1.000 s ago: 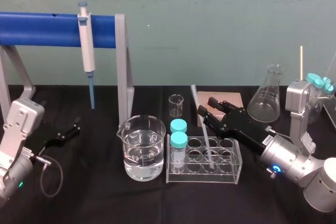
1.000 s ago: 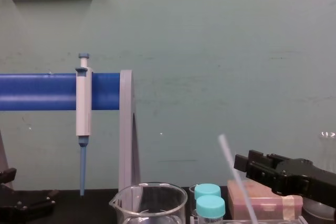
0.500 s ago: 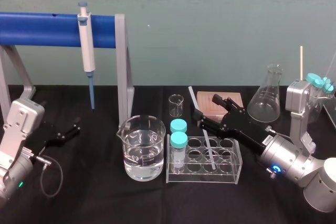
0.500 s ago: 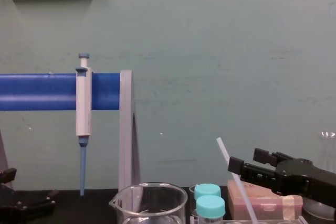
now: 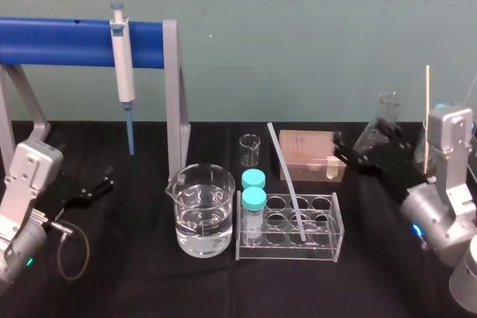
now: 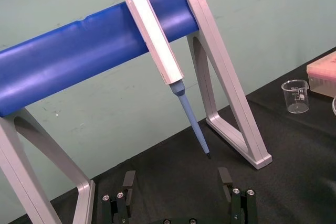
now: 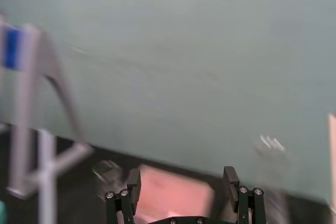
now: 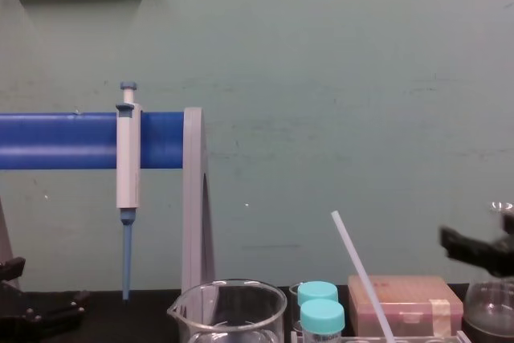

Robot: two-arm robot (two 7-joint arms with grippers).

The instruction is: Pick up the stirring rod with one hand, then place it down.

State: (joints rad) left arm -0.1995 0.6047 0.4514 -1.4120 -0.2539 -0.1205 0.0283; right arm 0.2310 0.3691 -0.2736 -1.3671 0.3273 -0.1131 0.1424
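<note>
Stirring rod (image 5: 285,182) leans in the clear rack (image 5: 328,251) at lower centre of your head view, its foot in a well and its top tilted up-left toward the small beaker (image 5: 250,150). You have open room above the rack; vials (image 5: 253,200) crowd its left end, and the pink box (image 5: 309,153) sits just behind. Right gripper (image 5: 344,150) hangs at centre right by the box's right end, fingers (image 7: 133,181) spread wide, with the rod well clear to their left. Left gripper (image 5: 99,185) sits parked at lower left, fingers also wide
</note>
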